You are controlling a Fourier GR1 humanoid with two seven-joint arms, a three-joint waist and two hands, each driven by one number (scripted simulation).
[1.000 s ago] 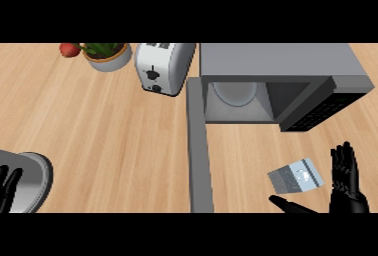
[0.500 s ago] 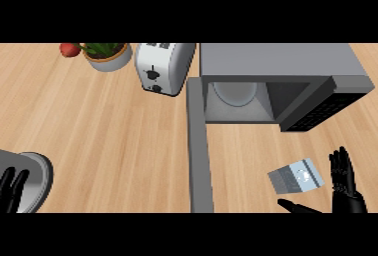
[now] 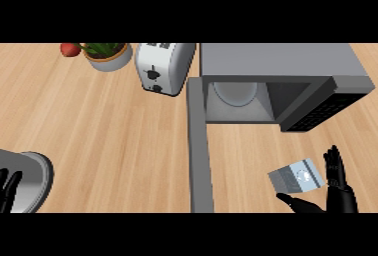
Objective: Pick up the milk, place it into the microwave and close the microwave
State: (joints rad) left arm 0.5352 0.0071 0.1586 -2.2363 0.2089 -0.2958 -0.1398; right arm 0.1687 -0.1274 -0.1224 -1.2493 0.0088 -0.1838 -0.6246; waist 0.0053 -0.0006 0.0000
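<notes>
Reaching in from the lower right corner of the frame, the right hand (image 3: 341, 192) stands open beside the milk (image 3: 297, 176): its fingers (image 3: 334, 165) point straight up along the carton's right side and its thumb (image 3: 297, 203) stretches out just under the carton's lower edge. Nothing is curled round the carton, and whether fingers or thumb actually touch it cannot be told. The milk is a small grey-white carton lying tilted on the wooden counter (image 3: 111, 130), in the lower right part of the frame, just right of the open microwave door (image 3: 199, 150) and below the microwave's control panel (image 3: 325, 107).

At the lower left edge, the left hand (image 3: 9, 187) shows only as dark straight fingers, relaxed and open, over the inner part of a grey plate (image 3: 33, 180) that is partly cut off by the frame.

Higher up, the door runs as a long grey strip from the bottom of the frame to the microwave's front left corner, swung fully open. The microwave (image 3: 280, 65) fills the upper right of the frame, its grey top facing the view and its cavity open, with a pale round turntable (image 3: 236, 92) visible inside. The dark panel sits at the right of the opening.

Left of the microwave, near the top centre, stands a white toaster (image 3: 164, 67). Farther left, at the upper left, is a potted plant (image 3: 107, 52) with a red object (image 3: 70, 49) just beside it.
</notes>
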